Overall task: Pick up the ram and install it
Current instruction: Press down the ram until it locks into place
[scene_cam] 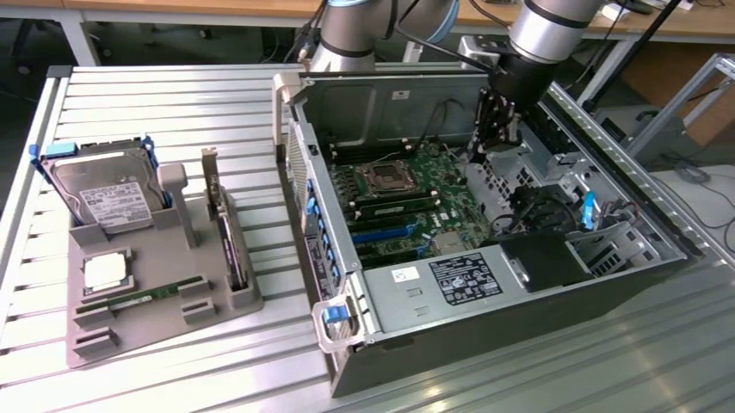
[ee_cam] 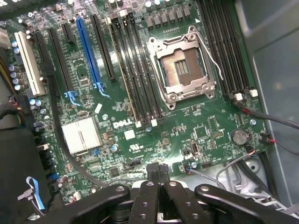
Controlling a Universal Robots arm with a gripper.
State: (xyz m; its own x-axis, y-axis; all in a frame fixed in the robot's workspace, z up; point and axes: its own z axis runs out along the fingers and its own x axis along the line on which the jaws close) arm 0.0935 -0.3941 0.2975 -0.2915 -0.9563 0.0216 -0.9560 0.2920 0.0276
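The computer case [scene_cam: 494, 284] is a dark metal box lying open on a table of pale ribbed aluminium slats [scene_cam: 172, 95]; inside it lies the green motherboard [ee_cam: 187, 126], matte and crowded with small silver capacitors, long black memory slots [ee_cam: 140, 74], one blue expansion slot [ee_cam: 88, 51] and a white one [ee_cam: 29, 60]; the processor socket [ee_cam: 182, 65] is a square frame of shiny metal with a dark centre, and a ribbed silver heatsink [ee_cam: 81, 134] sits near it.

At the exterior view's left stands a grey plastic holder [scene_cam: 150, 284], smooth and blocky; it carries a hard drive [scene_cam: 109, 194] with a silver face and a blue frame, a square silver processor chip [scene_cam: 103, 271], and a tall dark expansion card [scene_cam: 224, 232] standing on its edge; the ram [scene_cam: 144, 299] lies flat in a groove of this holder, a thin narrow green stick, well apart from the case.

The gripper [scene_cam: 491, 142] hangs inside the case above the motherboard, near the far wall; its black fingers [ee_cam: 154, 200] are pressed together, with no gap between them; nothing is held in them, and they touch no part of the board.
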